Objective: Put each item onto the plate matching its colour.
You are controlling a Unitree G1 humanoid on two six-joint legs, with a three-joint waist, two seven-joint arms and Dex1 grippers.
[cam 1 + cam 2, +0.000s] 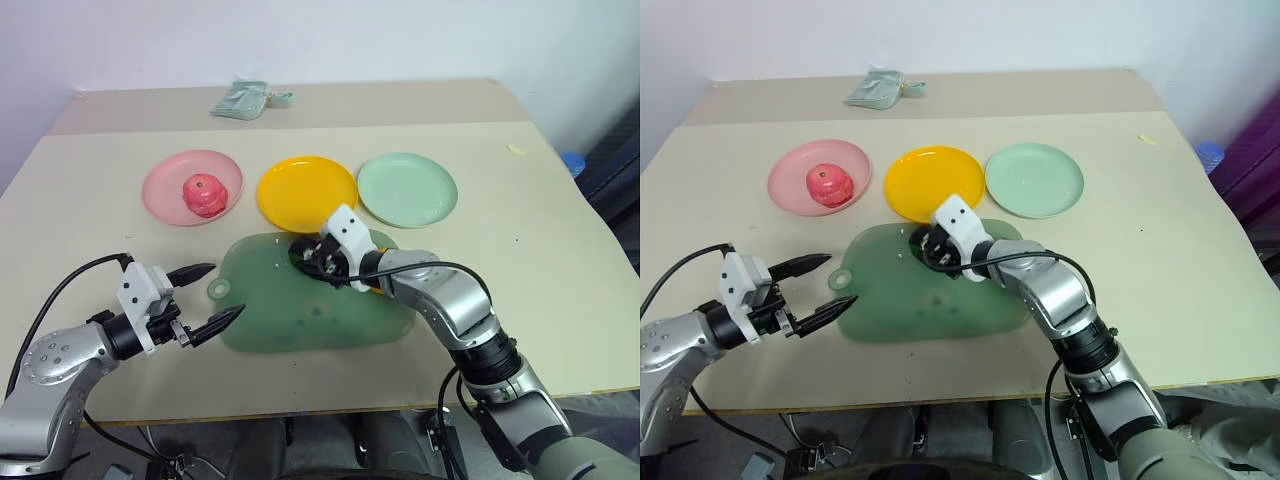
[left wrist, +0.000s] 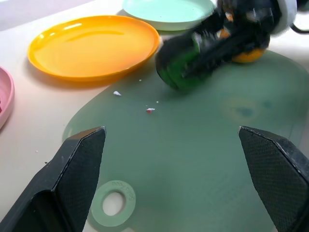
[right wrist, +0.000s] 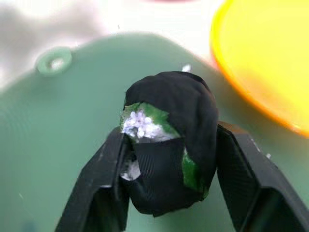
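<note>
Right claw (image 3: 169,186) clamped on green-and-black lump (image 3: 169,140) over green mat (image 1: 300,310), beside yellow plate (image 1: 306,190). Left claw (image 1: 207,298) fingers apart, holding nothing, at mat's ring tab. Pink ball (image 1: 204,194) on pink plate (image 1: 160,190).

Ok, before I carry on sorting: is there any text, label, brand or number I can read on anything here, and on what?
Nothing legible in any view.
Green mat, ring tab: faint raised marks on the ring, too small and blurred to read.
Folded pale green packet at the table's far edge: no readable print.
Pink plate, yellow plate, mint plate, pink-red toy apple, green-and-black toy: no markings.
</note>
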